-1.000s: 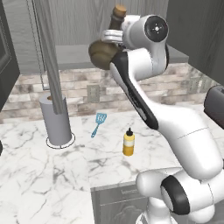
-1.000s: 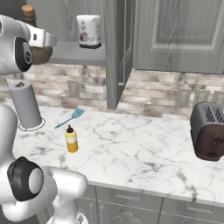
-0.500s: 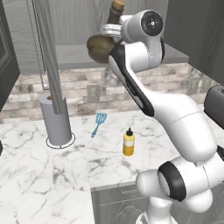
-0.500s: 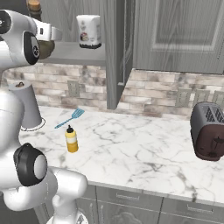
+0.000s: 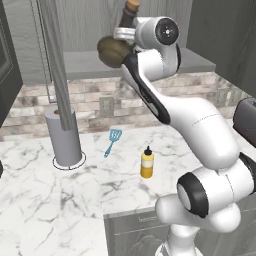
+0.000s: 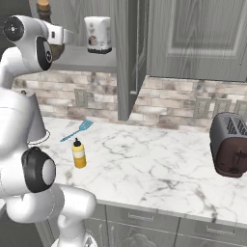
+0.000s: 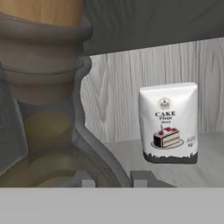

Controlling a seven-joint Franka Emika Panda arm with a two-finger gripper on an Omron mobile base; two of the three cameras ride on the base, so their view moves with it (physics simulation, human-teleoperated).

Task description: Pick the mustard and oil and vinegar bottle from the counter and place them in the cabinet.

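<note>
Paper roll (image 5: 65,135) on a round base stands on the desk (image 5: 45,200) far below the pincer and to its left, with an open grey cabinet door (image 5: 56,60), seen edge-on, hanging down in front of it in the left base view. Beside it, a small blue spatula (image 5: 114,141) lies flat on the marble. Just right of the spatula and nearer the desk's front edge stands the mustard (image 5: 146,163), upright, well below the pincer and apart from every other item. Above, the arm is raised to shelf height, and the pincer (image 7: 109,178) holds the oil and vinegar bottle (image 5: 116,47) at the open cabinet (image 5: 90,62); the brown jug is tilted, its cork stopper (image 5: 132,5) uppermost. Whether the jug's belly touches the shelf floor cannot be told. In the hand view the jug's neck and curved shoulder sit close against the lens, with the two fingertips (image 7: 142,178) low beside the shoulder; the contact itself is hidden. Beyond the pincer, farther in on the shelf, a white bag (image 7: 169,123) printed "CAKE flour" stands upright against the back wall. To the right, the tall cabinet door (image 6: 130,53) stands open edge-on. Farthest right, a dark toaster (image 6: 230,144) sits on the desk, well apart from the pincer.
</note>
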